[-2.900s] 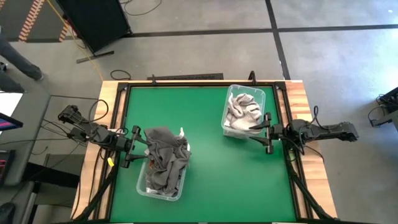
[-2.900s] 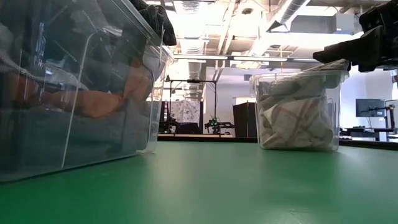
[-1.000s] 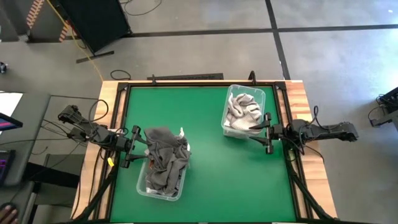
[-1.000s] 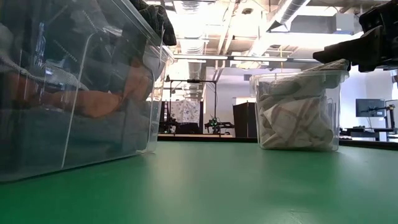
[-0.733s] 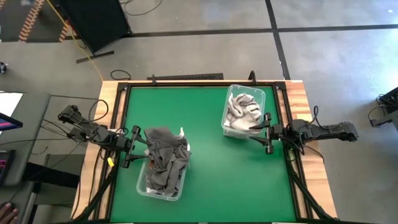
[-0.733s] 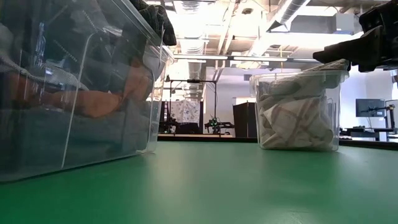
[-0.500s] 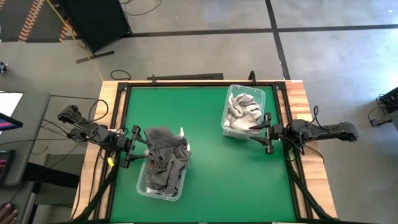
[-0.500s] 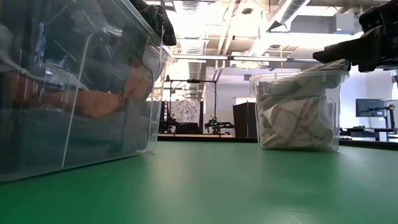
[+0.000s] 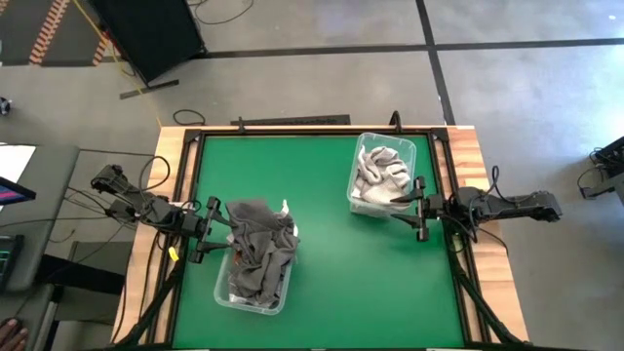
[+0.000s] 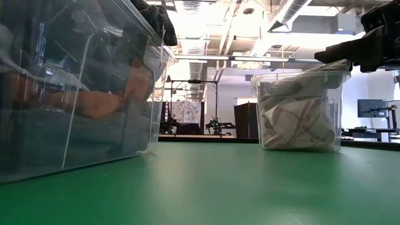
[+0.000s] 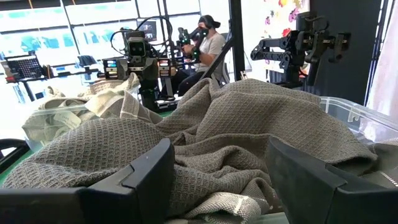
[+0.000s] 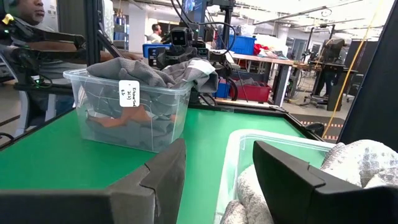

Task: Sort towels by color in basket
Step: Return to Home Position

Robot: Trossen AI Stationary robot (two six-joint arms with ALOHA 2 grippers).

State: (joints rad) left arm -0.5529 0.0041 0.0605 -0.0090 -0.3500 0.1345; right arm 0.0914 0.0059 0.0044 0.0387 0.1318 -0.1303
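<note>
A clear bin (image 9: 255, 261) at the table's near left holds dark grey and heathered grey towels (image 9: 260, 244) heaped above its rim. A rust orange towel (image 10: 106, 103) shows through its wall. A second clear bin (image 9: 382, 174) at the far right holds white and beige-grey towels (image 9: 380, 171). My left gripper (image 9: 222, 232) is open at the left bin's left rim, and the grey heap (image 11: 236, 124) lies just ahead of its fingers. My right gripper (image 9: 400, 208) is open at the right bin's near right corner, above the rim (image 12: 245, 146).
Bare green table (image 9: 331, 263) lies between the two bins and along the near edge. A black frame rail (image 9: 292, 122) runs along the far edge. People sit at benches in the room beyond the table (image 11: 208, 43).
</note>
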